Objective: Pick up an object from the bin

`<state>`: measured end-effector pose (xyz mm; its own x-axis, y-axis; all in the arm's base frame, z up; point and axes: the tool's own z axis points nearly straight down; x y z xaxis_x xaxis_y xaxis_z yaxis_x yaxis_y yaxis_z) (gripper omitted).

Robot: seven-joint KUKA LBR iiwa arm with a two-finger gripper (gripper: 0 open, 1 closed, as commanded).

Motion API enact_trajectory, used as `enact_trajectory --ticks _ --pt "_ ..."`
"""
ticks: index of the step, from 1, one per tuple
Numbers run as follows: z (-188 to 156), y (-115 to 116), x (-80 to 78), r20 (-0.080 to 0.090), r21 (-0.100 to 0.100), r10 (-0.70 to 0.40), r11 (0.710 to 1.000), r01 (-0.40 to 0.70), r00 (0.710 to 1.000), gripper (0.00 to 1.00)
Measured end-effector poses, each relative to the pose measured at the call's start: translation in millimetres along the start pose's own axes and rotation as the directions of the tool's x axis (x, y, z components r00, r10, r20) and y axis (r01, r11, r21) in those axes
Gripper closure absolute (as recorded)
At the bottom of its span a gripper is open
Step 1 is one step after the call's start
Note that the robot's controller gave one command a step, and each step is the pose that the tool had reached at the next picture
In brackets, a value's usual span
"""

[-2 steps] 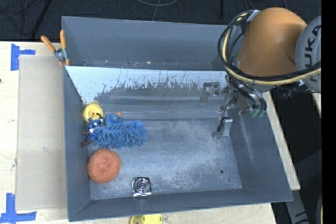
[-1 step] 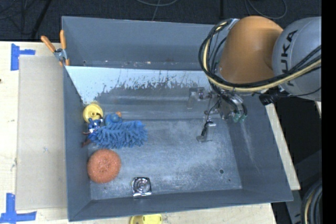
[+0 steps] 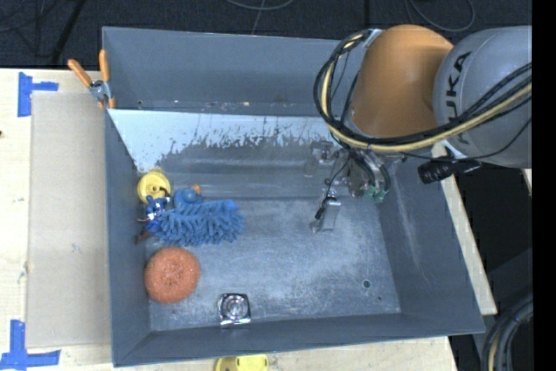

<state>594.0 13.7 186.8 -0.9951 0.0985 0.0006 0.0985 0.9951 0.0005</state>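
One blue bristly brush point(image 3: 198, 221) lies at the left of the bin point(image 3: 261, 48). Just beside its upper left sits one yellow roundish piece point(image 3: 154, 185), just below it one orange round scouring pad point(image 3: 171, 274), and lower right one small shiny metal piece point(image 3: 234, 307). The gripper point(image 3: 325, 217) hangs over bare floor, well right of the brush; whether it is open or closed cannot be told.

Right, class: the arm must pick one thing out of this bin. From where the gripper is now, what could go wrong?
The gripper hangs over bare floor of the bin, right of middle; everything lies further left, so a grasp here would likely come up empty.
The yellow toy and blue brush touch, so taking one may drag the other.
The metal piece sits by the front wall; the gripper might strike that wall.
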Motion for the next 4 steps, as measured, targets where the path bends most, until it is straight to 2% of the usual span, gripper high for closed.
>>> enact_trajectory --ticks 1,2,3,4 --pt "13.0 53.0 -10.8 0.004 0.002 -0.153 0.988 0.153 0.988 0.0" --pt "59.4 83.3 -4.0 0.006 0.0 -0.314 0.95 0.314 0.95 0.0" --pt "87.6 105.2 0.7 -0.004 0.0 -0.312 0.95 0.312 0.95 0.0" --pt "97.6 129.7 -1.6 0.003 0.0 -0.216 0.976 0.216 0.976 0.0"
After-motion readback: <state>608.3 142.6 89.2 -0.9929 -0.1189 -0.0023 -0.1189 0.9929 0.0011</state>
